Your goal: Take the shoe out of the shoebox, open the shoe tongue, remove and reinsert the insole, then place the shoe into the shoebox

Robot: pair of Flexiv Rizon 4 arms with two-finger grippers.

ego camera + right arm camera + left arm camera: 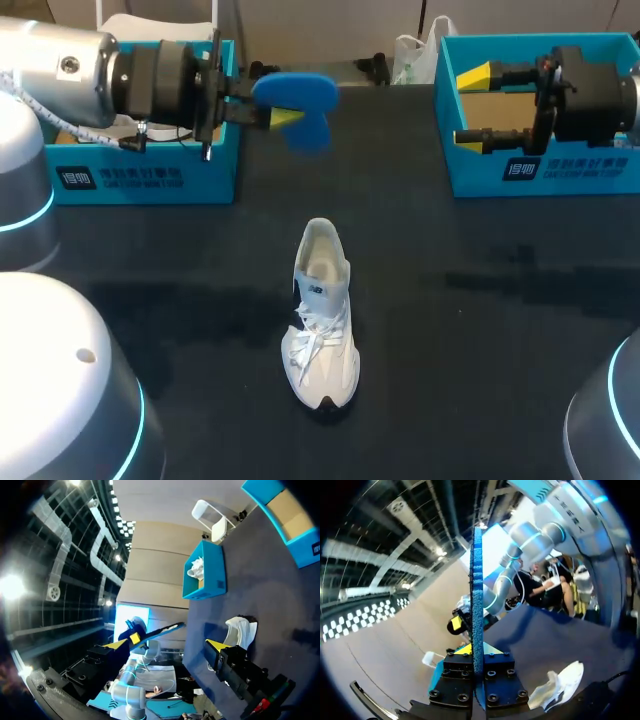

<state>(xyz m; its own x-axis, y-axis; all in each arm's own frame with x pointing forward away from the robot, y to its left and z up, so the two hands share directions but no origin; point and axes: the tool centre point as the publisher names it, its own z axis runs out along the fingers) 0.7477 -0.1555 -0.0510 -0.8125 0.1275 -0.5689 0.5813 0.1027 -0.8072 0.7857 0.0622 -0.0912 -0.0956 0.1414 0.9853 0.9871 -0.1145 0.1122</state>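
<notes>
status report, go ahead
Left gripper shut on insole, aloft. Right gripper open, empty. Shoe upright mid-table, nothing blocking it.

Head view high behind the robot, looking down on table (480, 350), shoe (322, 320) at frame centre, both wrist views rolled sideways above the table, each also showing the shoe.

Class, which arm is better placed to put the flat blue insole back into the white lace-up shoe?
Left: the left gripper holds the flat blue insole; the right gripper is open, empty.
</notes>
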